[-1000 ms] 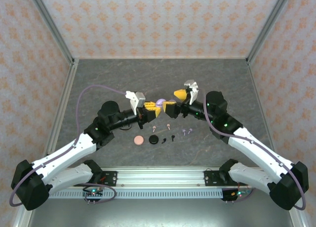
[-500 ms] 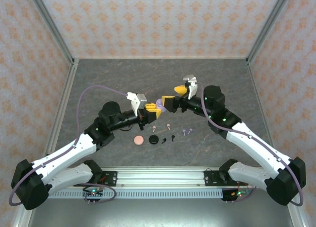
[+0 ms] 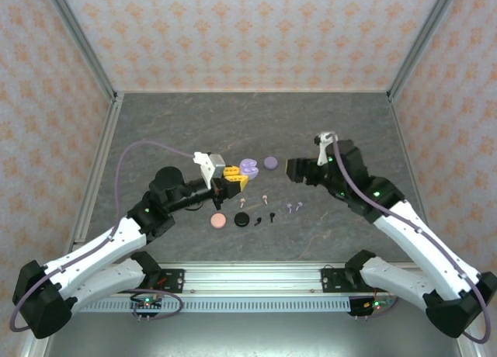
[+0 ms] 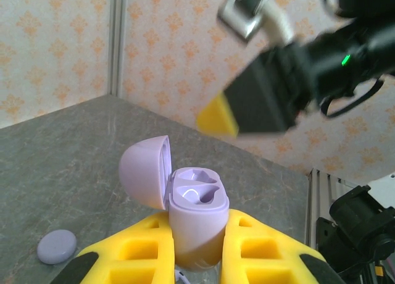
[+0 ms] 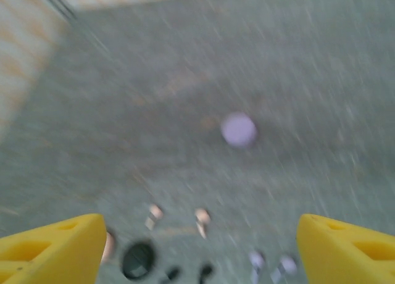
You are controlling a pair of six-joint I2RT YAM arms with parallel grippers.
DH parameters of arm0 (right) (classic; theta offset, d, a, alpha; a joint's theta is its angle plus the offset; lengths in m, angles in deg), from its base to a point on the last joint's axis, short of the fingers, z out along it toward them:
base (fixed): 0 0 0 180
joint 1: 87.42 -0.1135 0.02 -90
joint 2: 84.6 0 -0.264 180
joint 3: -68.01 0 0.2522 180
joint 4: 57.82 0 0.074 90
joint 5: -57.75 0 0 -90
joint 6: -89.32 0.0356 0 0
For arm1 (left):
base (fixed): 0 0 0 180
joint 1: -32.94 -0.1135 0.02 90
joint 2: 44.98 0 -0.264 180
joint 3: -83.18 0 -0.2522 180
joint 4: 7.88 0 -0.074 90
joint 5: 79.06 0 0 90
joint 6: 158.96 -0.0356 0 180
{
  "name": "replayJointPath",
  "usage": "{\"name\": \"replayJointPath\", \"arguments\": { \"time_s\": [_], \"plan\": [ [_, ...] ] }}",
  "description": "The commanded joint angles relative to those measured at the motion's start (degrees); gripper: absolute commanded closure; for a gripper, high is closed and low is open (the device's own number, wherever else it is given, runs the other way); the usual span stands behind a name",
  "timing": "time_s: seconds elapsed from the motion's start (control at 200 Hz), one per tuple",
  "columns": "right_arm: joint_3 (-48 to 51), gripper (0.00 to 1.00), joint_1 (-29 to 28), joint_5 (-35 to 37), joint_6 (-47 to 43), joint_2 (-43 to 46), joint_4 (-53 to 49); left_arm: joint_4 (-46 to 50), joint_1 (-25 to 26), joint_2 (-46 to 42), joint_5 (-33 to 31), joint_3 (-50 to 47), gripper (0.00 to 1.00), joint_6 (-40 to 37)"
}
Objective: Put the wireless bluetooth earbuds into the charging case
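Lavender charging case (image 4: 197, 216), lid open, clenched in left gripper (image 4: 197, 247).
Spread, empty right gripper (image 5: 197, 234) nearer lavender earbuds (image 3: 293, 207), lying base-side of it.

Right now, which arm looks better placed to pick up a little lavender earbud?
Right: the right fingers stand open and empty near the lavender earbuds; the left fingers clamp the open lavender charging case.

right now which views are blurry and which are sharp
Right wrist: motion-smeared throughout, the lavender disc and earbuds just soft blobs. Left wrist: the open lavender case is crisp, the right arm behind it soft. Top external: sharp, evenly lit, no glare.
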Motion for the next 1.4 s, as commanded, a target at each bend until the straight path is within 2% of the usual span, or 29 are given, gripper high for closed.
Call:
{"name": "replayJointPath", "arguments": {
  "time_s": [0.0, 0.105, 0.2, 0.335, 0.641, 1.396],
  "plan": [
    [7.09, 0.20, 0.15, 5.13, 5.93, -1.56, -9.13, -2.13, 0.28, -1.10, -1.35, -0.41, 1.00, -1.78],
    [12.09, 0.22, 0.21, 5.47, 8.98, -3.63, -5.63, -1.67, 0.26, -1.08, -1.57, -0.36, 1.00, -1.95],
    [14.01, 0.28, 0.22, 4.34, 10.23, -6.82, -2.74, -1.95, 0.30, -1.01, -1.57, -0.31, 1.00, -1.87],
    [15.02, 0.38, 0.22, 2.79, 10.37, -11.40, 1.30, -1.72, 0.29, -0.41, -1.59, -0.01, 1.00, -1.87],
    [13.85, 0.50, 0.30, 2.18, 10.11, -21.59, 6.42, -0.55, 0.39, 0.30, -1.29, 1.09, 1.00, -1.96],
    [15.34, 0.62, 1.36, 2.83, 9.67, -29.24, 12.35, 0.29, 0.48, 1.25, -1.98, 1.79, 1.00, -2.09]
  ]
}}
